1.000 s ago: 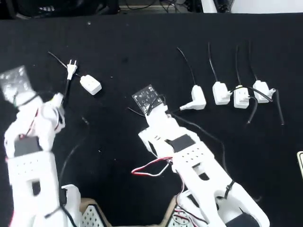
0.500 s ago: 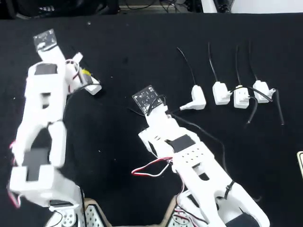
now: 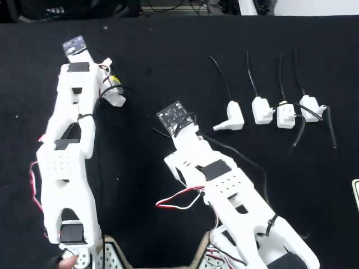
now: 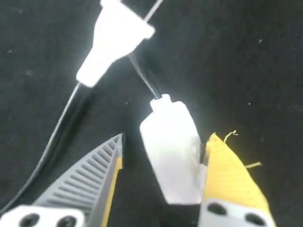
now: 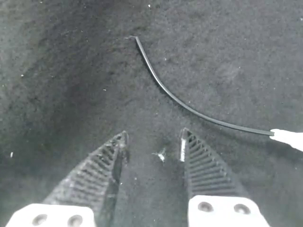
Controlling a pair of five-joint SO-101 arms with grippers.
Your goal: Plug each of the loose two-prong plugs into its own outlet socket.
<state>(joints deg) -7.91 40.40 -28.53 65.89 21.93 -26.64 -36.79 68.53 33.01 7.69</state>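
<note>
A white outlet socket block (image 4: 173, 151) lies on the black cloth between the fingers of my left gripper (image 4: 165, 137), which is open. The yellow finger (image 4: 232, 184) is against the block and the grey finger (image 4: 85, 184) stands a little off it. Just beyond lies a loose white two-prong plug (image 4: 116, 40) with its black cord. In the high view this socket (image 3: 116, 100) is at the far left, partly under the left gripper (image 3: 112, 89). My right gripper (image 5: 154, 133) is open over bare cloth near a thin black wire (image 5: 189, 106).
Several white sockets with black cords lie in a row at the back right (image 3: 262, 109). The leftmost one (image 3: 235, 115) has a plug body (image 3: 219, 127) lying at its side. My right arm (image 3: 213, 174) stretches across the middle of the table.
My left arm has swung from the near left up to the far-left socket, and its open fingers now straddle it. The right arm has not moved.
</note>
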